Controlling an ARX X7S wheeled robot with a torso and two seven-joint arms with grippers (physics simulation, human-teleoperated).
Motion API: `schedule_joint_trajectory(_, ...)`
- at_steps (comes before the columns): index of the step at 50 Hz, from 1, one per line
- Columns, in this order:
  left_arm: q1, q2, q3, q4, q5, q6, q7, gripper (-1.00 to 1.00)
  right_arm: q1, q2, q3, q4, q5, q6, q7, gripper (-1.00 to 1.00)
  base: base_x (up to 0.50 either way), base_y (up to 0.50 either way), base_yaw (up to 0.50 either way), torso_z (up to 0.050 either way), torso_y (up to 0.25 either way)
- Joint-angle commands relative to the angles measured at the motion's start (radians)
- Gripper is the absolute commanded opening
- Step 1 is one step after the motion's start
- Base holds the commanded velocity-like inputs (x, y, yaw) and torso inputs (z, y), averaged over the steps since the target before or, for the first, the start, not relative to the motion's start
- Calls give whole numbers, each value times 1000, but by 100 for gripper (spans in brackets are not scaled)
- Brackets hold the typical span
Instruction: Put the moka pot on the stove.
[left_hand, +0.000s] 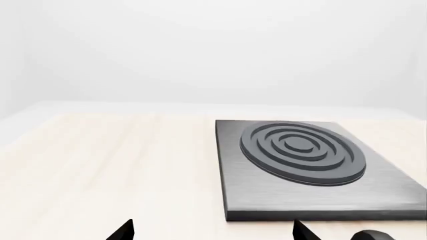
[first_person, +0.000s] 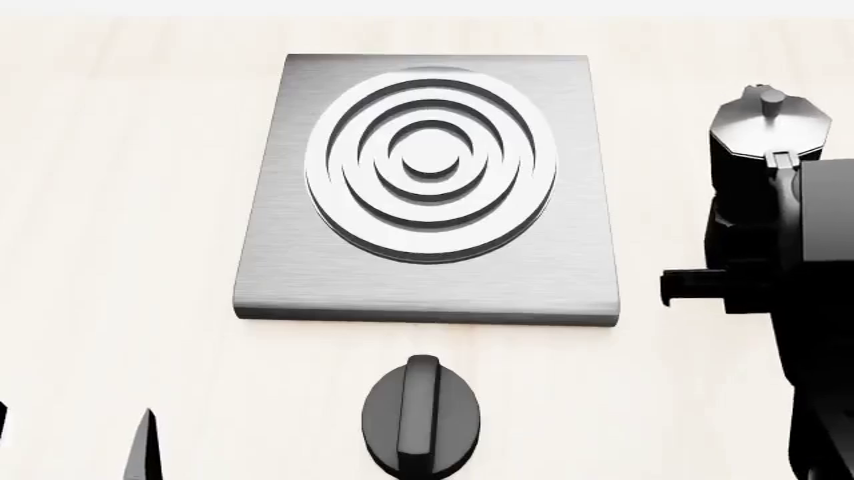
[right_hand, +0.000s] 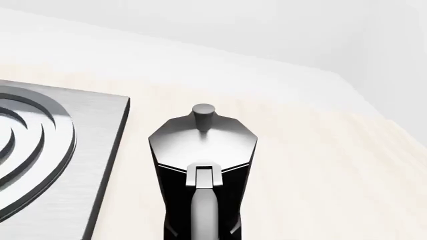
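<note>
Just off the right edge of the stove (first_person: 427, 185), the moka pot (first_person: 761, 140) stands upright with its handle turned back toward my right arm; whether its base rests on the worktop (first_person: 134, 200) or hangs just above it, I cannot tell. The right wrist view looks straight down the handle, lid and knob ahead, so my right end effector seems lined up on that handle, yet no fingertip shows there and I cannot tell whether it is clamped on or merely close. That is the first risk: if the hold is shallow, the pot could swing about the handle and tip as I lift. The second is the stove's raised edge, just beside the pot; dragging sideways too low would catch the base and topple it. The burner rings are raised too, so an off-centre landing might leave it rocking. Nearer me, the black dial knob (first_person: 423, 415) sits clear of the likely path. My left end effector (left_hand: 212, 231) hangs spread wide and empty near the stove's front corner, apart from it.
</note>
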Motion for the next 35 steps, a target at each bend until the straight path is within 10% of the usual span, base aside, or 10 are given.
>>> schedule_joint_trajectory(1, 3, 16, -35, 10, -8, 22, 28, 100, 120, -41, -12, 16, -50, 31, -36, -100, 0, 0, 0, 0, 0)
schedule_joint_trajectory(35, 4, -2, -66, 22, -65, 22, 22, 100, 449, -301, -134, 474, -123, -201, -118, -100, 0, 0, 0, 0, 1)
